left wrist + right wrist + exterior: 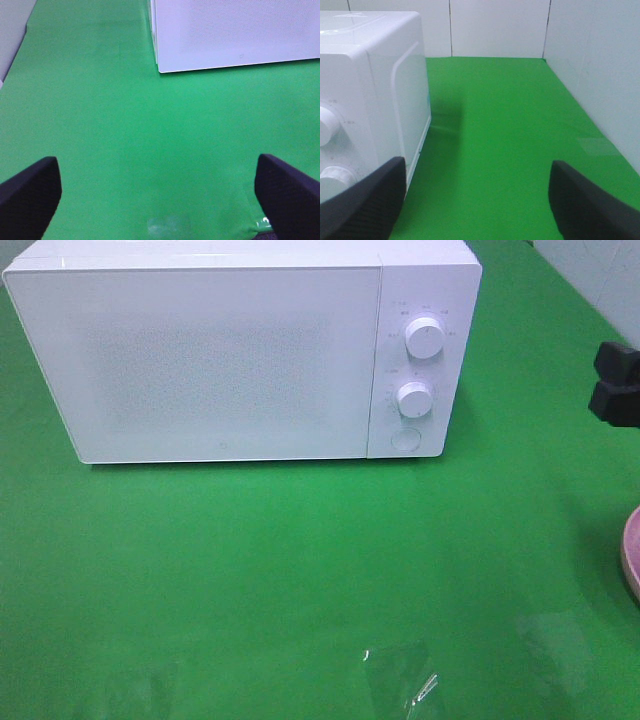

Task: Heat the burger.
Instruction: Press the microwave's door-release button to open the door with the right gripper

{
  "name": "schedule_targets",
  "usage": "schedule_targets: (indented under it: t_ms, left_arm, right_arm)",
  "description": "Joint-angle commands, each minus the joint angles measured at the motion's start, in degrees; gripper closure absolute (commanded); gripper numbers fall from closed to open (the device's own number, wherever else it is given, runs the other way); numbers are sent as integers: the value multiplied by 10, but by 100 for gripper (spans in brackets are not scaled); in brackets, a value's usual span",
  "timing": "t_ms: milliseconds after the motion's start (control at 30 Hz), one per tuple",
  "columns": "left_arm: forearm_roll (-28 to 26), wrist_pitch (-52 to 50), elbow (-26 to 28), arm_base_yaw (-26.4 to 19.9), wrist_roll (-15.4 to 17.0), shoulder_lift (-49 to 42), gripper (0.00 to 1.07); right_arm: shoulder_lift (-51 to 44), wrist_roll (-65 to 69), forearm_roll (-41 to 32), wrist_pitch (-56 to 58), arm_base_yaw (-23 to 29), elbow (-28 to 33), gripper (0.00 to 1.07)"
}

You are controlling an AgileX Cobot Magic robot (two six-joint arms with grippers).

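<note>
**Green cloth, shut microwave, burger out of sight**

Green cloth (300, 570) covers the whole table, with white wall panels behind it in the right wrist view. On it stands a white microwave (240, 350), and its door (200, 360) is shut. Two knobs (425, 338) and a round button (404, 439) sit on its right-hand panel.

You won't find the burger in any of the three views. Only a sliver of a pink plate (632, 550) shows at the right edge of the high view, so you cannot tell from here whether the burger sits on it.

Your left gripper (157, 200) hangs over bare cloth in front of the microwave's left corner, jaws spread wide and holding nothing. Your right gripper (477, 200) is beside the microwave's right side, jaws also apart and empty.

As far as the pictures go, nothing of the task is done. Opening the door, picking up the burger, putting it inside, shutting the door and setting the knobs all look to be left for you.
</note>
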State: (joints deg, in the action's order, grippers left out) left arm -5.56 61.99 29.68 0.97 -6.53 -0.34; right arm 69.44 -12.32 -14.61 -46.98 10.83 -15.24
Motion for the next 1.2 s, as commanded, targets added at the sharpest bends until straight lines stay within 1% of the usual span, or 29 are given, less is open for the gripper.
schedule_targets:
  t_ms: [33, 67, 100, 133, 167, 200, 233, 267, 300, 333, 367, 400, 433, 467, 500, 533, 567, 600, 700, 733, 767, 800, 900, 1033, 1200]
  left_arm:
    - [-3, -6, -1, 0, 3, -10, 9]
    - [-3, -6, -1, 0, 3, -10, 9]
    - [-3, -6, -1, 0, 3, -10, 9]
    - [-3, -6, -1, 0, 3, -10, 9]
    - [-3, -6, -1, 0, 3, -10, 9]
    - [-3, -6, -1, 0, 3, -10, 9]
    - [-3, -6, -1, 0, 3, -10, 9]
    - [-3, -6, -1, 0, 3, -10, 9]
    - [-3, -6, -1, 0, 3, -10, 9]
    - [-3, -6, -1, 0, 3, -10, 9]
    - [-3, -6, -1, 0, 3, -10, 9]
    - [-3, -6, -1, 0, 3, -10, 9]
    - [-3, -6, -1, 0, 3, -10, 9]
    - [-3, -6, -1, 0, 3, -10, 9]
    - [-3, -6, -1, 0, 3, -10, 9]
    - [-3, -6, -1, 0, 3, -10, 9]
    - [-3, -6, -1, 0, 3, -10, 9]
    - [-3, -6, -1, 0, 3, -10, 9]
    - [-3, -6, -1, 0, 3, -10, 9]
    - [-3, -6, -1, 0, 3, -10, 9]
    - [-3, -6, -1, 0, 3, -10, 9]
    - [-3, -6, -1, 0, 3, -10, 9]
    - [-3, -6, -1, 0, 3, -10, 9]
    - [-3, -6, -1, 0, 3, -10, 9]
    - [-3, -6, -1, 0, 3, -10, 9]
  right_arm:
    - [28, -71, -77, -50, 56, 1, 32]
    - [28, -71, -77, -50, 56, 1, 32]
    - [52, -104, -137, -89, 104, 1, 32]
    - [52, -104, -137, -89, 104, 1, 32]
    - [66, -116, -178, -116, 135, 1, 32]
    - [66, -116, -178, -116, 135, 1, 32]
    - [80, -120, -206, -142, 158, 1, 32]
    - [80, -120, -206, -142, 158, 1, 32]
    - [97, -120, -223, -173, 186, 1, 32]
    - [97, -120, -223, -173, 186, 1, 32]
    - [113, -120, -234, -198, 215, 0, 32]
    - [113, -120, -234, -198, 215, 0, 32]
    - [131, -117, -238, -223, 244, 0, 32]
    - [131, -117, -238, -223, 244, 0, 32]
    - [142, -115, -239, -231, 255, 0, 32]
    - [162, -109, -247, -249, 280, 0, 32]
    - [162, -109, -247, -249, 280, 0, 32]
    - [181, -104, -269, -262, 304, -5, 32]
    - [187, -105, -280, -262, 312, -8, 32]
    - [214, -109, -309, -268, 340, -21, 32]
    - [214, -109, -309, -268, 340, -21, 32]
    - [228, -111, -324, -277, 356, -29, 32]
    - [244, -109, -334, -278, 374, -44, 32]
    - [255, -106, -338, -268, 386, -62, 32]
    - [273, -95, -338, -270, 386, -85, 32]
